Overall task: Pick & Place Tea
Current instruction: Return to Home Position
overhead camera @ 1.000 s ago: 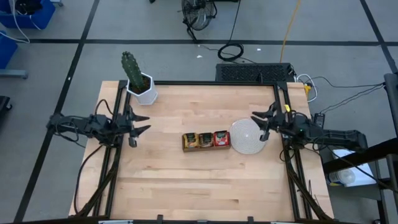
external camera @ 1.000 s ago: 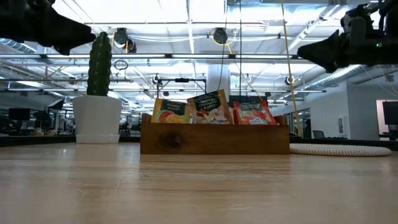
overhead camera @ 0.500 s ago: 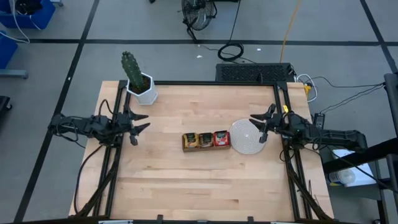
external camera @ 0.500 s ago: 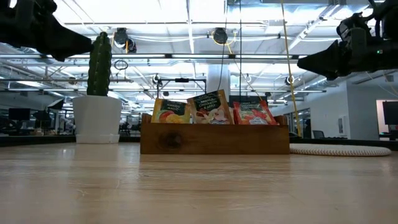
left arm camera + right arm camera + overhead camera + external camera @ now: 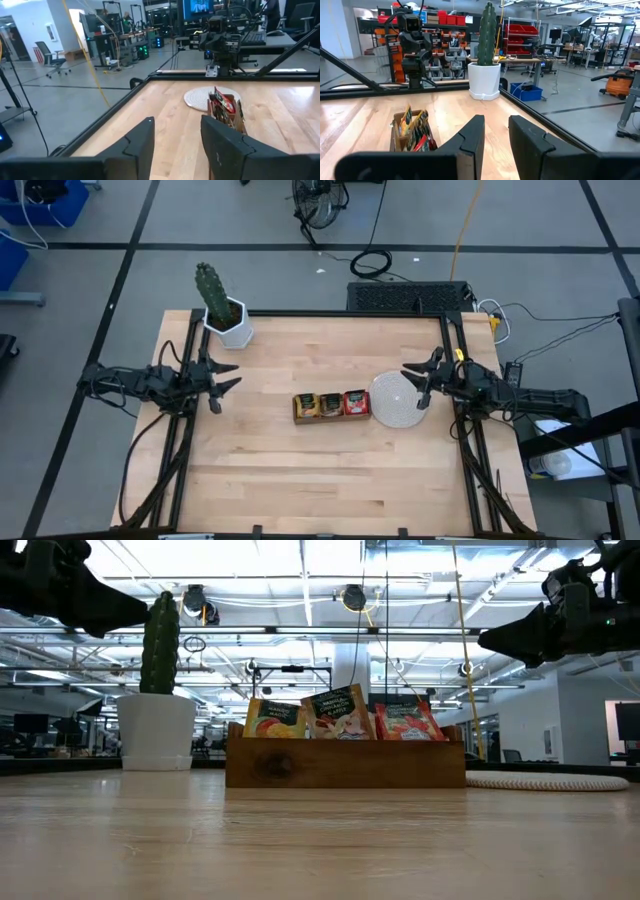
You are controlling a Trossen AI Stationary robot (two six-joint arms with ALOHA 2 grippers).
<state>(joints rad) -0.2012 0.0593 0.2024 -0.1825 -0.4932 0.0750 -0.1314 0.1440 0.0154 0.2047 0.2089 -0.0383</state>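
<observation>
The tea sachets stand upright in a brown wooden tray (image 5: 331,406) at mid-table: yellow-orange (image 5: 272,720), tan (image 5: 338,712) and red (image 5: 408,722) ones, each kind in its own compartment. A round whitish disc (image 5: 400,400) lies flat just right of the tray. My left gripper (image 5: 228,377) hovers open above the table's left edge, pointing level toward the tray (image 5: 227,107). My right gripper (image 5: 412,381) hovers open above the disc's right rim, pointing level toward the tray (image 5: 412,132). Nothing is between either pair of fingers (image 5: 176,125) (image 5: 496,122).
A cactus in a white pot (image 5: 228,320) stands at the table's far left corner. Black frame rails (image 5: 180,430) (image 5: 465,440) run along the left and right edges. Bare wood lies in front of the tray, toward the near edge (image 5: 320,480).
Both grippers have tipped their fingertips slightly downward while staying in place above the table's edges. The tray, sachets and disc have not moved.
</observation>
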